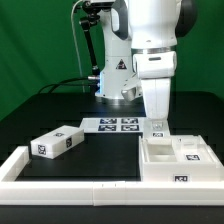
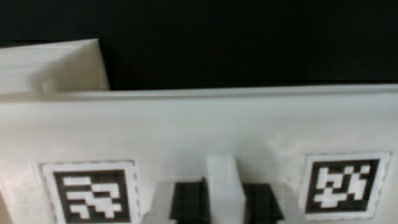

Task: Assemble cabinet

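- My gripper (image 1: 157,118) hangs straight down over the rear edge of the cabinet body (image 1: 176,162), with its tip at a tagged white part there.
- Wrist view: my fingers (image 2: 185,206) show as two dark bars set close together, with a white strip (image 2: 222,185) between them. I cannot tell whether they press on it or only flank it.
- Just beyond the fingers lies the top face of the white part, carrying two tags (image 2: 93,190), one on each side of my fingers.
- A loose tagged block (image 1: 57,142) lies on the black table (image 1: 40,110), well apart from my gripper, toward the exterior view's left.
- The marker board (image 1: 117,124) lies flat near my gripper, on the same side as the block.
- The border rail (image 1: 70,186) runs along the table's front edge.
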`<state>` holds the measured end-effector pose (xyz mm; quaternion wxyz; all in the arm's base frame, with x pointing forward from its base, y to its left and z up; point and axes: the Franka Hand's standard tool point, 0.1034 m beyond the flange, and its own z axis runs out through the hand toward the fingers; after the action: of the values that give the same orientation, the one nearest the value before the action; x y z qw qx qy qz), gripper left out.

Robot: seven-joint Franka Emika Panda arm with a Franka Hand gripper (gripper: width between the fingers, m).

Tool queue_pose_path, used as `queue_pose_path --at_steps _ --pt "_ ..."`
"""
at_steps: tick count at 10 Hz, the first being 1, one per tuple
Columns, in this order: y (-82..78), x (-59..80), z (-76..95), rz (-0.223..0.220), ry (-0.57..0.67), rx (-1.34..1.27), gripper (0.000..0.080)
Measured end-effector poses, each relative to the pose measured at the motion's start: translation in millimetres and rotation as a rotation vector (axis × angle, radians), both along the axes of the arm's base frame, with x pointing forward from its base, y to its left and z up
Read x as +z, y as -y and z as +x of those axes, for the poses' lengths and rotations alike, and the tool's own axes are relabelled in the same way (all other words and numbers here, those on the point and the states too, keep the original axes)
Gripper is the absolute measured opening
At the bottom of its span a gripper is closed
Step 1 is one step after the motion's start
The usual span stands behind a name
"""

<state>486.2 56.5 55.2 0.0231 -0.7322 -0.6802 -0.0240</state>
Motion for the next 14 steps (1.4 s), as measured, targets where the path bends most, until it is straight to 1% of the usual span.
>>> queue_pose_path --at_steps 5,6,10,14 --pt "0.4 0.1 0.2 0.0 0.002 0.009 0.007" --pt "0.0 -0.1 3.4 0.001 0.0 0.007 0.007" --pt "2.6 1.2 45.0 0.011 0.001 -0.003 0.007" --pt "5.1 1.0 74.4 0.019 0.001 -0.005 0.007"
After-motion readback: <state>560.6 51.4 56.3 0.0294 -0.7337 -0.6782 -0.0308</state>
